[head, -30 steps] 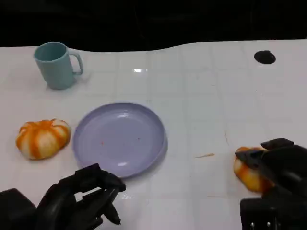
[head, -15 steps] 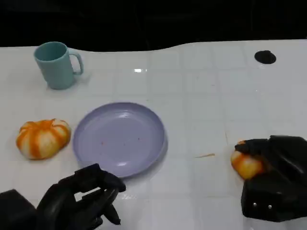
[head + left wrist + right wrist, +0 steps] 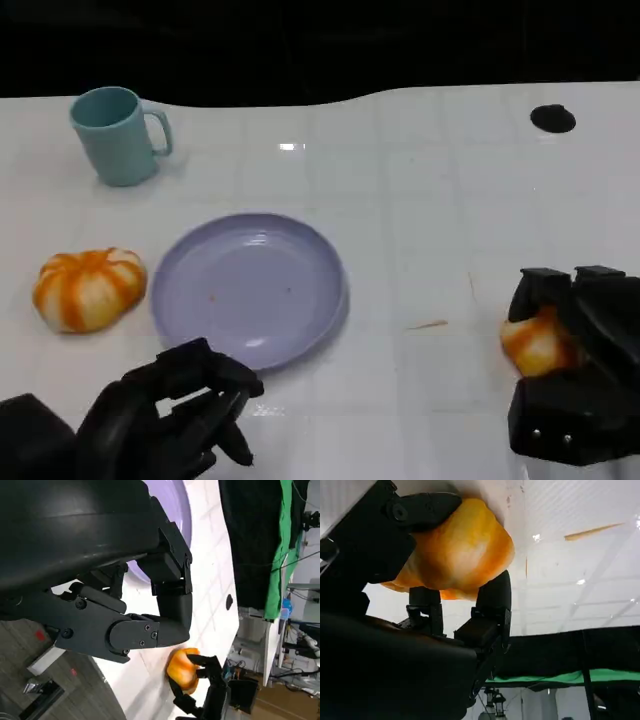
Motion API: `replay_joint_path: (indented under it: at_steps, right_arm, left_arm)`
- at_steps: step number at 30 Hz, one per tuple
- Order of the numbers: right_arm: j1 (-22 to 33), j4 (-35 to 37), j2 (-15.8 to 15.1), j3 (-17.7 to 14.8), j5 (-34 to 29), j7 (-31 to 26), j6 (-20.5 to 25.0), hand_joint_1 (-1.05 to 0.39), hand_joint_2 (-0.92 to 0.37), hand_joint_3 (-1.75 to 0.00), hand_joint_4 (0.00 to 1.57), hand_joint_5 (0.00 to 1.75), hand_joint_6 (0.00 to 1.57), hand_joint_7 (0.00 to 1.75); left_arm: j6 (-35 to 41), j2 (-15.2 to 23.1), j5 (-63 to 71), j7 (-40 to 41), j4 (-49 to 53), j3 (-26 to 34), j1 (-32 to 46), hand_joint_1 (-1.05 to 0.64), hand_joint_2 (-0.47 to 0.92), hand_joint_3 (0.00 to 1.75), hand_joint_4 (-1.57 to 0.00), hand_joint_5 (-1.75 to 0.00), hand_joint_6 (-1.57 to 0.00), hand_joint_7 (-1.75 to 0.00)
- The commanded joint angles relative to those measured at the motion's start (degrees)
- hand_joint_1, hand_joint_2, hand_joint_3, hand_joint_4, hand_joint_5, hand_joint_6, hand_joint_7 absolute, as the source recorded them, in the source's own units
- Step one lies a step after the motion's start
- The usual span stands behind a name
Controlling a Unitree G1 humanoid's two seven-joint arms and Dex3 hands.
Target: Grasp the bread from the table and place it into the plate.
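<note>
An orange and white bread roll (image 3: 535,342) lies at the table's near right. My right hand (image 3: 580,370) grips it, with fingers wrapped over its top and far side. In the right wrist view the bread roll (image 3: 455,555) sits between the black fingers (image 3: 492,600). The left wrist view shows the same bread roll (image 3: 181,667) in the right hand (image 3: 210,690). The lilac plate (image 3: 180,270) sits bare at centre left. My left hand (image 3: 165,415) rests near the plate's front edge, fingers curled, holding nothing. A second bread roll (image 3: 88,288) lies left of the plate.
A teal mug (image 3: 118,135) stands at the back left. A round black hole (image 3: 552,119) marks the table's far right. A small brown streak (image 3: 428,324) lies between the plate and the right hand. The table's far edge meets a dark background.
My right hand has closed its fingers round the bread roll and drawn it slightly to the right. The left hand, plate, mug and second roll have stayed put.
</note>
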Motion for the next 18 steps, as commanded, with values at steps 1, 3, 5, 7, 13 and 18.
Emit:
replay_joint_path:
  at_steps: [1, 3, 5, 7, 13, 18]
  right_arm:
    - [-0.79, 0.34, -0.41, -1.18, 1.65, -2.05, -0.54, -0.06, -0.4, -1.07, 0.9, 1.75, 0.79, 1.53]
    - [-0.71, 0.09, -0.38, -1.33, 2.15, -2.89, -1.23, -0.04, -0.38, -1.11, 0.91, 1.75, 0.83, 1.46]
    - [-0.66, 0.04, -0.24, -1.63, 3.01, -3.63, -2.35, -0.04, -0.38, -1.14, 0.91, 1.75, 0.85, 1.44]
    - [-0.58, -0.31, -0.07, -1.93, 3.89, -3.58, -2.94, -0.04, -0.38, -1.19, 0.91, 1.75, 0.85, 1.45]
    - [-0.12, -4.49, 1.24, -3.16, 6.31, -3.95, -5.31, 0.0, -0.3, -1.3, 0.94, 1.75, 0.86, 1.49]
    - [-0.33, -6.63, 1.92, -3.45, 7.64, -2.77, -6.61, -0.02, -0.25, -1.38, 0.94, 1.75, 0.82, 1.56]
  left_arm:
    - [-0.1, 0.52, -0.01, 0.21, -0.31, 0.24, 0.23, -0.46, 0.92, 0.41, -0.7, -1.64, -0.73, -1.2]
    - [0.59, 0.33, -0.27, 0.55, -0.65, 0.26, 0.22, -0.45, 0.92, 0.4, -0.7, -1.64, -0.73, -1.21]
    - [0.8, 0.17, -0.35, 0.67, -0.79, 0.22, 0.23, -0.45, 0.92, 0.4, -0.7, -1.64, -0.73, -1.21]
    - [0.82, 0.13, -0.3, 0.64, -0.79, 0.18, 0.2, -0.44, 0.92, 0.41, -0.7, -1.65, -0.72, -1.21]
    - [-0.18, 0.45, 0.63, 0.45, -0.53, -0.2, 0.26, -0.43, 0.92, 0.42, -0.7, -1.66, -0.71, -1.23]
    - [-0.22, 0.59, 0.48, 0.34, -0.73, -0.14, 0.47, -0.42, 0.92, 0.44, -0.69, -1.66, -0.7, -1.24]
